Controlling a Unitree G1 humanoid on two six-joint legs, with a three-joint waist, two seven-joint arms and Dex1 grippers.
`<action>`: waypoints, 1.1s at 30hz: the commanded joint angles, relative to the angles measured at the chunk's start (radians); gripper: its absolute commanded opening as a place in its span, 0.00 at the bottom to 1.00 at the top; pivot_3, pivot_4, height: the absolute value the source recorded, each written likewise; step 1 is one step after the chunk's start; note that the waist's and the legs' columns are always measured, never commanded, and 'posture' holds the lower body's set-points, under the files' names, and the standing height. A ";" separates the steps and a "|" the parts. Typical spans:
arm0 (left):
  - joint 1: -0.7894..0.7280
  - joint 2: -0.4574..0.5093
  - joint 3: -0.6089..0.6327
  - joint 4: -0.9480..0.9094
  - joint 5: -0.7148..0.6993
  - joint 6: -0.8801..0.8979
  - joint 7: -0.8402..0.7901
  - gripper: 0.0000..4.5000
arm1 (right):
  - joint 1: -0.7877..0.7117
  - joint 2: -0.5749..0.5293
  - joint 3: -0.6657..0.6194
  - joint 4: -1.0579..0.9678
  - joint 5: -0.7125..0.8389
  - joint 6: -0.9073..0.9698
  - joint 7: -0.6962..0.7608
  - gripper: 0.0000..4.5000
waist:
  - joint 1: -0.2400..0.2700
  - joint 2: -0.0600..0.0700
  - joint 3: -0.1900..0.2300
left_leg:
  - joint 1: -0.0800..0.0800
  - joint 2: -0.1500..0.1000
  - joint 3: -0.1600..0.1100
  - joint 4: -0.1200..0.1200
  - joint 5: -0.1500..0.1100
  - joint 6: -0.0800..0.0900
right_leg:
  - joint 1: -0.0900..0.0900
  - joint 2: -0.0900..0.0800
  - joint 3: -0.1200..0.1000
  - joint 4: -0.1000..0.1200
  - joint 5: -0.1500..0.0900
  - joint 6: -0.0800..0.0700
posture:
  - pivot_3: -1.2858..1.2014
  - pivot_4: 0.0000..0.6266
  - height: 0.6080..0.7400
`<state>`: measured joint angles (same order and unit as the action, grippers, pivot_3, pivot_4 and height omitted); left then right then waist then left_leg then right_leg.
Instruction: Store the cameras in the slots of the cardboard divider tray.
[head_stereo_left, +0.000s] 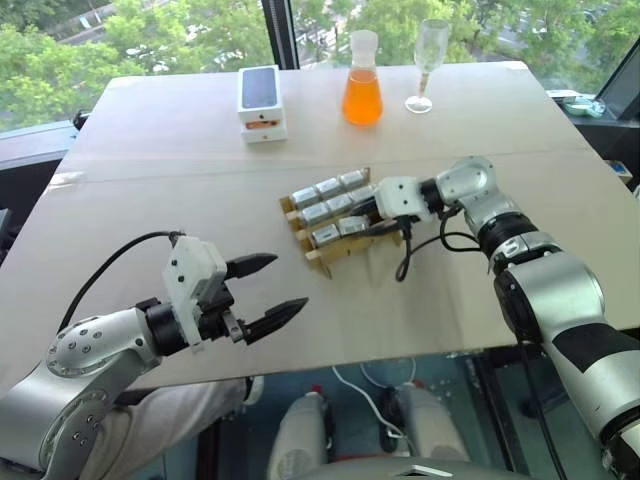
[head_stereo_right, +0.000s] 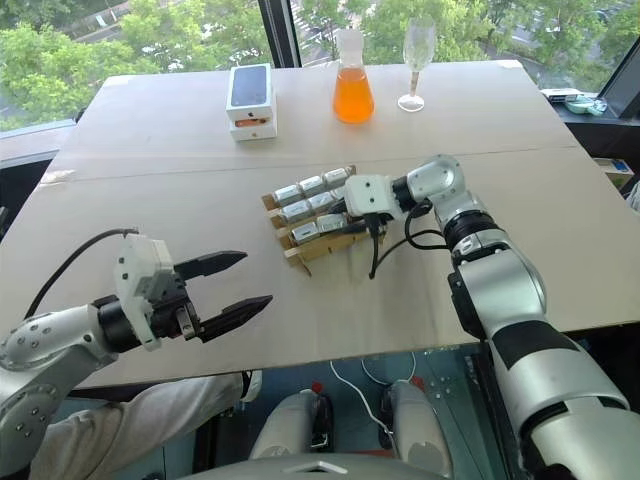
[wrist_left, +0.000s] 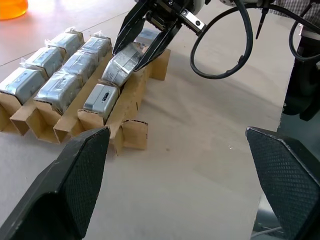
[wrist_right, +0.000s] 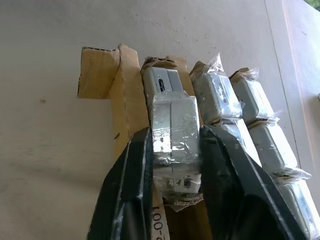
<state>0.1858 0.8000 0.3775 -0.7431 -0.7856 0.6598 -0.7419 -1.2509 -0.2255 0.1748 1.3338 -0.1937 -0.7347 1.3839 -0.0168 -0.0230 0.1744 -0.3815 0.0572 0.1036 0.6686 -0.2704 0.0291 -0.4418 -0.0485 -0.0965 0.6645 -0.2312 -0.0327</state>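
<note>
Left eye view showed the worktop (head_stereo_left: 150, 190) carrying the cardboard divider tray (head_stereo_left: 322, 258) near its middle, toward the near edge, well apart from the phone box (head_stereo_left: 261, 102), flask (head_stereo_left: 362, 88) and glass (head_stereo_left: 426, 62) along the far edge. The cameras (wrist_left: 60, 90) lay wrapped in film within the slots. The right gripper (wrist_right: 172, 165) had its jaws around one camera (wrist_right: 175, 131) seated in the nearest row, whether gripping or releasing I cannot tell. The left gripper (head_stereo_left: 268, 290) hovered empty near the near edge, jaws wide apart. Judgement: blocks rigid, film slippery; grasp across the long flat sides.
</note>
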 joint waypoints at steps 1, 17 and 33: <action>-0.003 0.005 -0.001 -0.021 -0.001 -0.016 -0.001 1.00 | -0.006 -0.008 0.001 -0.006 -0.015 0.022 -0.036 0.62 | 0.000 0.000 0.000 | -0.001 0.000 0.000 0.000 0.000 0.000 | 0.000 0.000 0.000 -0.001 0.000 0.000 | 0.52 0.24 1.00; -0.075 -0.017 -0.080 0.029 0.034 -0.051 -0.003 1.00 | 0.052 -0.124 -0.131 -0.125 0.109 0.073 -0.121 0.99 | 0.001 0.000 0.000 | -0.001 -0.001 0.000 0.000 0.000 0.000 | 0.000 0.000 0.000 -0.002 0.000 0.000 | 0.52 0.24 1.00; -0.103 -0.083 -0.148 0.074 0.107 -0.103 0.022 1.00 | 0.665 -0.098 -0.198 -1.515 0.428 1.329 -0.591 0.99 | 0.004 0.001 0.001 | -0.002 0.000 0.000 -0.001 0.000 0.000 | -0.001 0.000 -0.001 -0.001 0.000 0.001 | 0.52 0.24 1.00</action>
<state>0.0900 0.7253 0.2267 -0.6626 -0.6885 0.5823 -0.7309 -0.6087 -0.3117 -0.0216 -0.0237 0.2014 0.4791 0.8487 -0.0124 -0.0218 0.1750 -0.3833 0.0571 0.1035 0.6678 -0.2707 0.0291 -0.4427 -0.0484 -0.0972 0.6634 -0.2312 -0.0314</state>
